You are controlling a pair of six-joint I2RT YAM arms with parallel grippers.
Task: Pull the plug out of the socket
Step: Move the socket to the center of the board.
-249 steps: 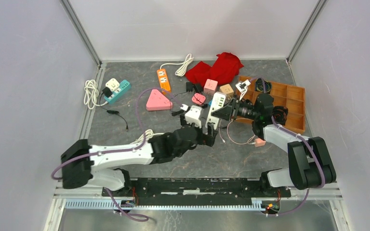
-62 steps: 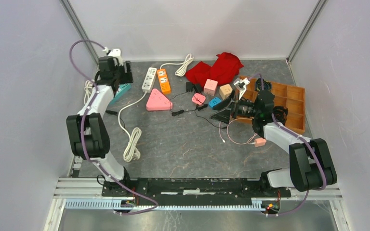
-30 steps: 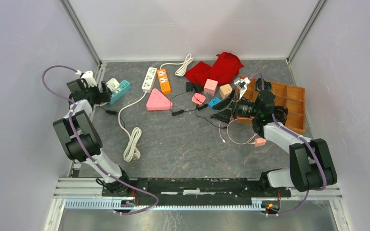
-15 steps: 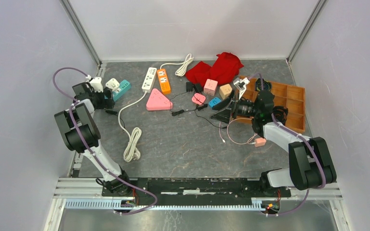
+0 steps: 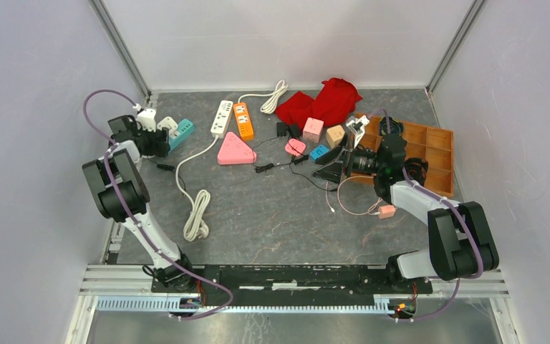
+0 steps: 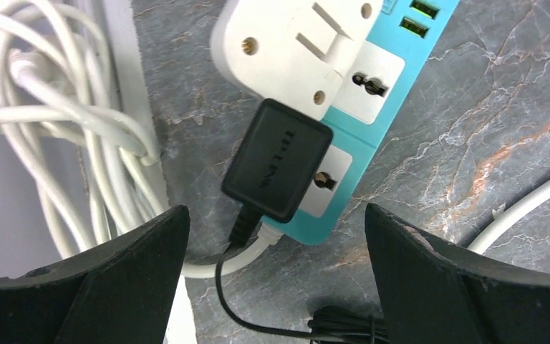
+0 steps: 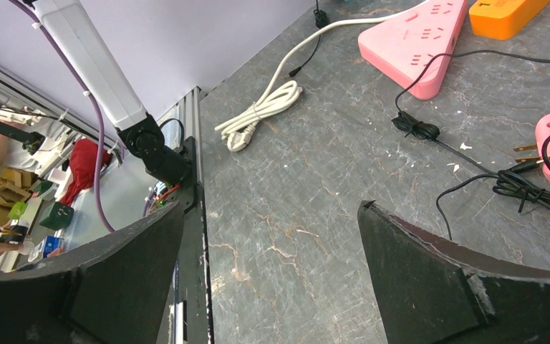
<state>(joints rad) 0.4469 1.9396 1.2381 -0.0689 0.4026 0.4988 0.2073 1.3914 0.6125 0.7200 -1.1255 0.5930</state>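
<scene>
Your left end effector (image 6: 273, 215) hangs open at the upper left of the top view, over the black plug (image 6: 278, 169), which sits in the teal socket (image 6: 374, 84) beside a white adapter (image 6: 293, 43). Your right end effector (image 7: 271, 211) is open above the desk (image 7: 308, 287), centre right.

on the grey counter (image 5: 272, 222) i see a white power strip (image 5: 221, 118) and an orange power strip (image 5: 242, 120) side by side at the far middle, with a pink triangular strip (image 5: 235, 151) just nearer. a red cloth (image 5: 322, 101) lies far right of them, with a pink cube (image 5: 313, 129) and a beige cube (image 5: 336, 134) near it. a wooden tray (image 5: 435, 147) sits at the right. a coiled white cord (image 5: 197, 215) lies nearer, to the left.
</scene>
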